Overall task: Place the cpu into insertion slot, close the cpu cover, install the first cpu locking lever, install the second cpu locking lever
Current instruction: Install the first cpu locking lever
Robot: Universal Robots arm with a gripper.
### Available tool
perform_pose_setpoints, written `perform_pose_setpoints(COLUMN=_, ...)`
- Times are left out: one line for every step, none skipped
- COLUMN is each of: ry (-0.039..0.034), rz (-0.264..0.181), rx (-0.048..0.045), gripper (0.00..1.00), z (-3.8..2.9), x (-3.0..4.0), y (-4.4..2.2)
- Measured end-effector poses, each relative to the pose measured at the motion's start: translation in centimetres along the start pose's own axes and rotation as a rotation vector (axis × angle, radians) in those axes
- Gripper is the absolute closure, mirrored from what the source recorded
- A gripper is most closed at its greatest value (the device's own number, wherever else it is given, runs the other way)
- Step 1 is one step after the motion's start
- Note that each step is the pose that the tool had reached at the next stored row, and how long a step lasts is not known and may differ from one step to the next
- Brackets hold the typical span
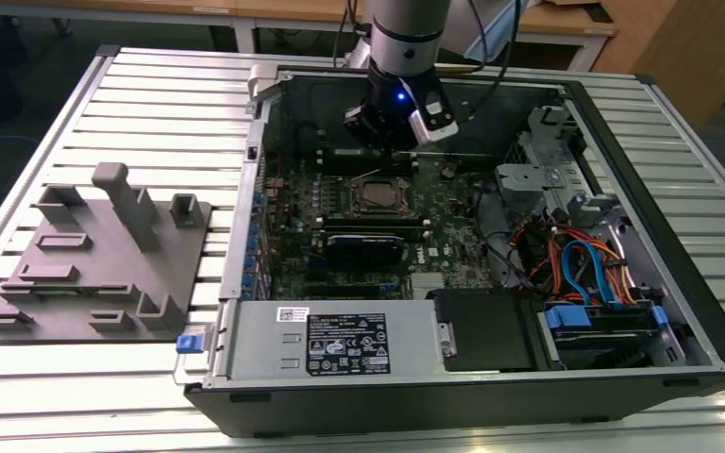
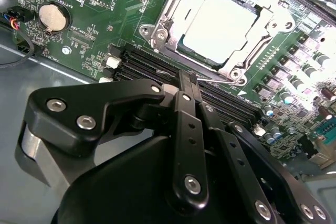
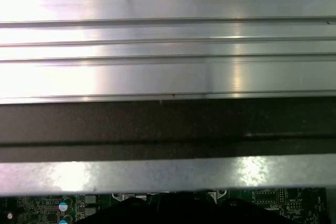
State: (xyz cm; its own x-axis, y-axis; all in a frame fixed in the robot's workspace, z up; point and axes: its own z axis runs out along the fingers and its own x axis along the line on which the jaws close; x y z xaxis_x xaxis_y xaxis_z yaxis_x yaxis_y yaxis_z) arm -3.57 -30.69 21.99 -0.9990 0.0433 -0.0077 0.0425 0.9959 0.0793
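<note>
The cpu lies flat in the socket on the green motherboard, its pale metal face showing through the window of the cpu cover. The grey cover frame is down around the chip. My gripper has its black fingers pressed together, with the tips just off the socket's edge, close to a thin metal lever rod. In the exterior view the gripper hangs inside the open computer case, a little behind the socket.
Memory slots run beside the socket and a coin battery sits nearby. The case wall and slatted table appear in the first wrist view. A grey fixture block stands at the exterior view's left; cables crowd the right.
</note>
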Motion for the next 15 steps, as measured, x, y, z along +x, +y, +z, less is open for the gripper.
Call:
perform_pose_setpoints(ry=0.0000, rz=0.000, rx=0.0000, gripper=0.90, z=0.00, x=0.00, y=0.00)
perform_pose_setpoints(ry=0.0000, rz=0.000, rx=0.0000, gripper=0.90, z=0.00, x=0.00, y=0.00)
perform_pose_setpoints(ry=0.0000, rz=0.000, rx=0.0000, gripper=0.90, z=0.00, x=0.00, y=0.00)
perform_pose_setpoints(ry=0.0000, rz=0.000, rx=0.0000, gripper=0.90, z=0.00, x=0.00, y=0.00)
perform_pose_setpoints(ry=0.0000, rz=0.000, rx=0.0000, gripper=0.90, z=0.01, x=0.00, y=0.00)
perform_pose_setpoints(ry=-0.0001, rz=0.000, rx=0.0000, gripper=0.90, z=0.03, x=0.00, y=0.00)
perform_pose_setpoints(ry=0.0000, rz=0.000, rx=0.0000, gripper=0.90, z=0.03, x=0.00, y=0.00)
perform_pose_setpoints(ry=0.0000, rz=0.000, rx=0.0000, gripper=0.90, z=0.03, x=0.00, y=0.00)
perform_pose_setpoints(ry=-0.0002, rz=0.000, rx=-0.0003, gripper=0.90, z=0.06, x=0.00, y=0.00)
perform_pose_setpoints(ry=-0.0003, rz=0.000, rx=-0.0004, gripper=0.90, z=0.10, x=0.00, y=0.00)
perform_pose_setpoints(ry=-0.0001, rz=0.000, rx=-0.0002, gripper=0.90, z=0.14, x=-0.01, y=-0.01)
perform_pose_setpoints(ry=0.0000, rz=0.000, rx=-0.0001, gripper=0.90, z=0.18, x=-0.03, y=-0.01)
perform_pose_setpoints(ry=-0.0001, rz=0.000, rx=-0.0001, gripper=0.90, z=0.22, x=-0.07, y=-0.01)
perform_pose_setpoints(ry=0.0000, rz=0.000, rx=-0.0001, gripper=0.90, z=0.28, x=-0.09, y=-0.02)
perform_pose_setpoints(ry=0.0000, rz=0.000, rx=0.0000, gripper=0.90, z=0.34, x=-0.10, y=-0.02)
